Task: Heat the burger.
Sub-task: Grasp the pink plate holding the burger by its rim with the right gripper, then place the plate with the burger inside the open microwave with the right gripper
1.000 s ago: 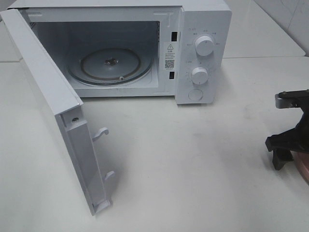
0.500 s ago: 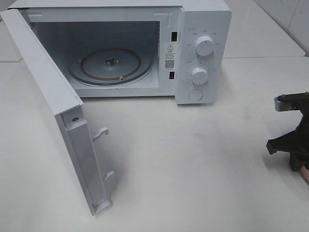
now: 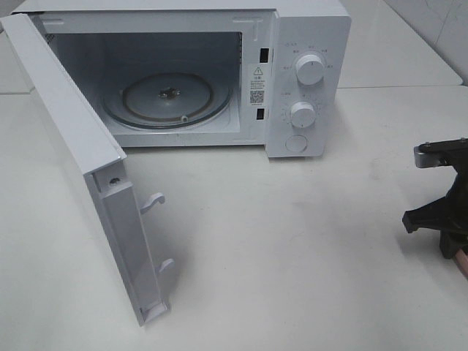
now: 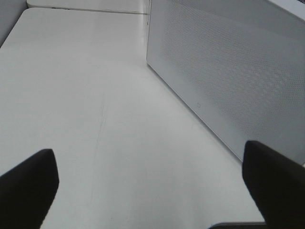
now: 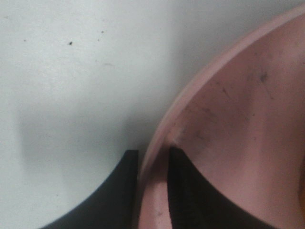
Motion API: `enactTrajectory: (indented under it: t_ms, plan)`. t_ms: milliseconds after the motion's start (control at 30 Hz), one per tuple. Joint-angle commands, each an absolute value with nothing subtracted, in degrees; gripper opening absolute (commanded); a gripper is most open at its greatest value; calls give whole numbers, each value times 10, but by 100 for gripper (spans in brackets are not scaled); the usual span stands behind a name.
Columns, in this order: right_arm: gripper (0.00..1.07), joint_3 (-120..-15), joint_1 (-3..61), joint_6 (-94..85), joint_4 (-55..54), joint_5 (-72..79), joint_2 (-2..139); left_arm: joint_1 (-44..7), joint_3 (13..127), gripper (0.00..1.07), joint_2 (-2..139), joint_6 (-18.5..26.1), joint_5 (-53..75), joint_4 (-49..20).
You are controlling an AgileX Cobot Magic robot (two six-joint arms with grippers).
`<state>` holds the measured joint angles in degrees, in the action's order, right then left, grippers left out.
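Right hand (image 5: 152,157) pinches the rim of the pink plate (image 5: 238,109) at the right edge of the worktop (image 3: 292,241), fingers (image 5: 188,200) nearly closed; the burger cannot be made out. Left hand (image 4: 150,176) gapes wide, empty, beside a white perforated panel (image 4: 228,71). On the open microwave (image 3: 307,29), a sticker (image 3: 257,84) shows a warning triangle and QR code; its print is illegible.

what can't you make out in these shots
- burger: not seen in any view.
- pink plate: mostly cut off by frame edges, right wrist and exterior views.
- microwave dial labels: too small, exterior view.
- left end effector: outside the exterior view.
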<state>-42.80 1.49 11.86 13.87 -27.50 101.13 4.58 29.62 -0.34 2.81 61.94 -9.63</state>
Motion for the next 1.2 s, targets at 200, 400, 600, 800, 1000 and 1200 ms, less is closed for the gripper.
enactTrajectory:
  t_ms: [200,400,600,800,1000,1200]
  plan:
    - [0,-422,50,181,195,-314,994,44,295,100,-13,30,611,-100]
    - [0,-422,85,245,264,-346,984,44,295,100,-13,30,611,-100]
    - [0,-421,133,307,340,-404,960,44,295,100,-13,30,611,-100]
    - [0,-418,177,312,354,-431,949,44,295,100,-13,30,611,-100]
    - [0,-402,200,324,370,-436,916,44,295,100,-13,30,611,-100]
    - [0,-379,241,324,377,-456,859,44,295,100,-13,30,611,-100]
